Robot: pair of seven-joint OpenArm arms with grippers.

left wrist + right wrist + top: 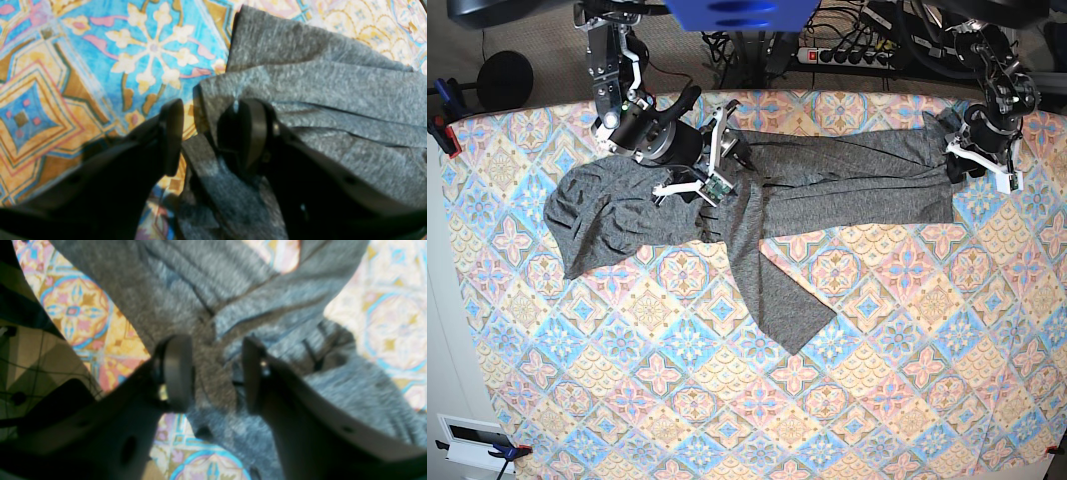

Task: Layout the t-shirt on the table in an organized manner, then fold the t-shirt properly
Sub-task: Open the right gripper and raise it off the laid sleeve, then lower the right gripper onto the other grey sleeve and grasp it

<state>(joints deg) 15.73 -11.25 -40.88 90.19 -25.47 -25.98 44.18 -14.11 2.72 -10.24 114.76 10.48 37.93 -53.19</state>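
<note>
— Along the far edge of the table, with its cloth of blue, pink and cream tile medallions, lies the dark heather-grey knit t-shirt, stretched out towards the far right corner. See it?

— I do. It's bunched into folds at the left end, and one long flap runs down towards the middle of the table.

— What of the left gripper, there at the far right corner?

— Its black jaws stand part-way open. A fold of the grey cloth runs up between them and lies against the inner face of one, but I cannot tell whether they pinch it.

— And the right gripper?

— It hangs over the crumpled middle, near the far edge. Its jaws stand apart with the fabric seen between them. The view is blurred, yet nothing looks clamped.
</note>
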